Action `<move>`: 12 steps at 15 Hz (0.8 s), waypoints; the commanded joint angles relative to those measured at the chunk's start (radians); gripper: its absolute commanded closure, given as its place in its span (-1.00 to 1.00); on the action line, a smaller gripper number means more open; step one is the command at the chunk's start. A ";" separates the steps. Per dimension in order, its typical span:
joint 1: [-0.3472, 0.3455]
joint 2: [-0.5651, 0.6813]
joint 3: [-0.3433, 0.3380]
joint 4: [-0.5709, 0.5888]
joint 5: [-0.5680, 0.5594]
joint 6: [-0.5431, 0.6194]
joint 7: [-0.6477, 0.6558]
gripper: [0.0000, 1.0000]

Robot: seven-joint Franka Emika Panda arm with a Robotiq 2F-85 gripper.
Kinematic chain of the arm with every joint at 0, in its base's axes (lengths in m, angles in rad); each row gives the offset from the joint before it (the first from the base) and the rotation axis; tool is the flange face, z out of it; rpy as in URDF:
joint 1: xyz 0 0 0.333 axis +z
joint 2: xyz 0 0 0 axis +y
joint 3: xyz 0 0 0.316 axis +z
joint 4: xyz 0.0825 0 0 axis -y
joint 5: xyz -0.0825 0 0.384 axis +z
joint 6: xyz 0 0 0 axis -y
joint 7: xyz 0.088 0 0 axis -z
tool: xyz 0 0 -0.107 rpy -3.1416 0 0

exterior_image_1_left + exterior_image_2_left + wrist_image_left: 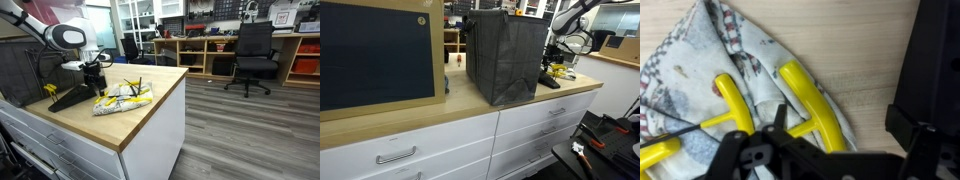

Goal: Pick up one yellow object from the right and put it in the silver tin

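Several yellow curved objects lie on a patterned white cloth (pixel 122 98) on the wooden counter. In the wrist view one yellow object (pixel 805 100) runs down between my gripper's fingers, another yellow object (pixel 735 105) lies left of it, and the cloth (pixel 700 60) is under them. My gripper (pixel 825 142) is open, low over the cloth, with a finger on each side of the yellow object. It also shows in both exterior views (pixel 95 78) (pixel 560 62). The silver tin is not in view.
A large dark grey fabric bin (pixel 505 55) (pixel 25 70) stands on the counter (pixel 150 125) behind the arm. A black object (pixel 75 97) (pixel 935 70) lies right beside the cloth. A cardboard box stands nearby. The counter edge is close to the cloth.
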 commanded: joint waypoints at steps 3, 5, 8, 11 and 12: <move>-0.005 0.050 0.000 0.039 -0.045 -0.009 -0.030 -1.00; -0.014 0.061 0.003 0.045 -0.039 -0.016 -0.050 -1.00; -0.027 0.063 0.007 0.053 -0.029 -0.027 -0.088 -0.31; -0.033 0.059 0.003 0.063 -0.034 -0.037 -0.106 0.15; -0.033 0.055 0.000 0.063 -0.040 -0.036 -0.103 -0.62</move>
